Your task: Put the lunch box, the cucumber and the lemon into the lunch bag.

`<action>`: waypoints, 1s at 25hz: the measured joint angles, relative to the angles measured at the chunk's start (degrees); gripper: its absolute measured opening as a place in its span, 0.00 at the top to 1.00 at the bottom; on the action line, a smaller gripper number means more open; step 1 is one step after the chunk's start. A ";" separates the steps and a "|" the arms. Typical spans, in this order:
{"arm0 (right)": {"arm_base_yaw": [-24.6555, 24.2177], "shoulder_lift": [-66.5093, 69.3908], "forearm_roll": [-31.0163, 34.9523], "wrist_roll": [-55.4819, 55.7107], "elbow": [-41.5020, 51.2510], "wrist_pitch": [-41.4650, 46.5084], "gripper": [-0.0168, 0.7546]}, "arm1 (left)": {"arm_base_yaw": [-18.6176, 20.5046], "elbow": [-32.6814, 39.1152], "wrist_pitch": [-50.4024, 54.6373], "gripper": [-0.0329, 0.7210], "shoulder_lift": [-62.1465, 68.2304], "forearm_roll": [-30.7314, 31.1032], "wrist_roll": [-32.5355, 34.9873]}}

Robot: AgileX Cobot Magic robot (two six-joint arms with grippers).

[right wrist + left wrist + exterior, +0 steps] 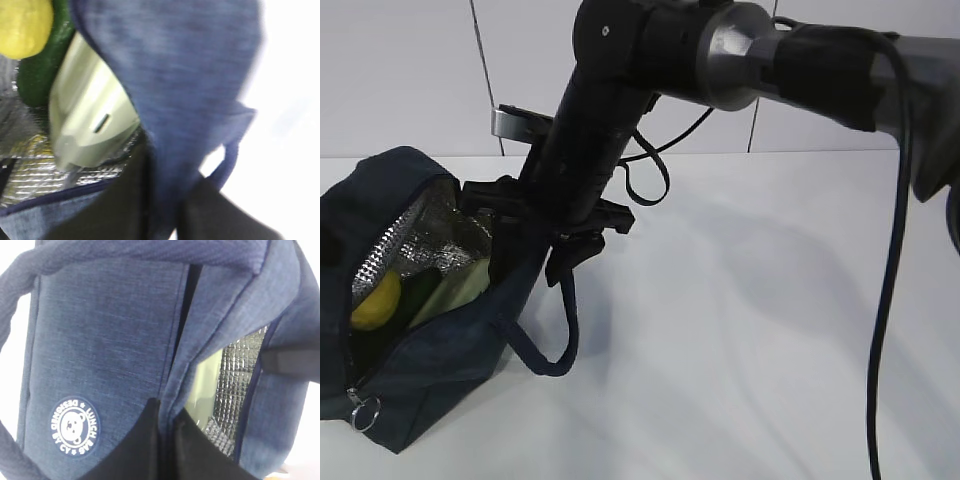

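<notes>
All three items look loaded: the lemon [377, 298], the cucumber [417, 291] and the lunch box [455, 290] sit inside the lunch bag [430, 365], lemon nearest the bag's zipper end, cucumber just beside it, lunch box behind that against the silvery lining. In the right wrist view the pale green lid with one side clip shows clearly, cucumber touching its far edge, lemon on top of the cucumber. So my read is packing is done and we're at the hold-open / release step. The bag lies on the white surface [740, 330], mouth open, ring pull [364, 411] hanging at the bag's near corner. Left claw [167, 420] is closed, fingers pinching the bag's rim fabric at the edge of the opening. Right claw [165, 200] is closing on the bag's opposite side panel, fabric running down between its fingers, next to a loop handle [555, 340]. Next move, as I judge it: the right claw closes on the fabric and both claws shift the bag before letting go, without snagging a handle or dragging the bag over; risk is the handle loop catching on a finger. Readable text: round white bear patch [75, 426] on the bag's outer panel, "LUNCH BAG" on one arc, "DESIGNED BY" plus letters I can't resolve on the other. No other writing legible.
</notes>
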 joint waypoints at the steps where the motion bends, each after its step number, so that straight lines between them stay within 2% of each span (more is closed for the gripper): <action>1: 0.00 0.00 0.00 0.00 0.00 0.00 0.43 | 0.00 0.00 0.00 0.96 0.00 -0.11 0.00; 3: 0.00 0.00 -0.11 0.00 0.00 0.00 0.52 | 0.00 0.00 0.00 0.96 0.00 -0.22 0.00; 9: 0.00 0.00 -2.18 0.00 0.00 0.00 0.91 | 0.00 0.00 0.29 0.96 0.00 -0.22 0.00; 11: 0.00 0.00 -3.05 0.00 0.00 0.00 0.97 | 0.00 0.00 0.70 0.96 0.00 -0.11 0.00; 18: 0.13 -0.89 -7.85 -0.11 0.00 0.00 0.98 | 0.00 0.00 2.92 0.96 0.00 -1.22 0.11; 21: 0.22 -2.90 -10.66 -0.30 0.00 0.71 0.98 | -0.61 0.00 3.27 0.96 0.00 -4.65 1.58; 25: 0.22 -6.01 -14.32 -0.56 0.00 1.35 0.99 | -3.73 0.00 3.84 0.96 0.00 -10.38 3.46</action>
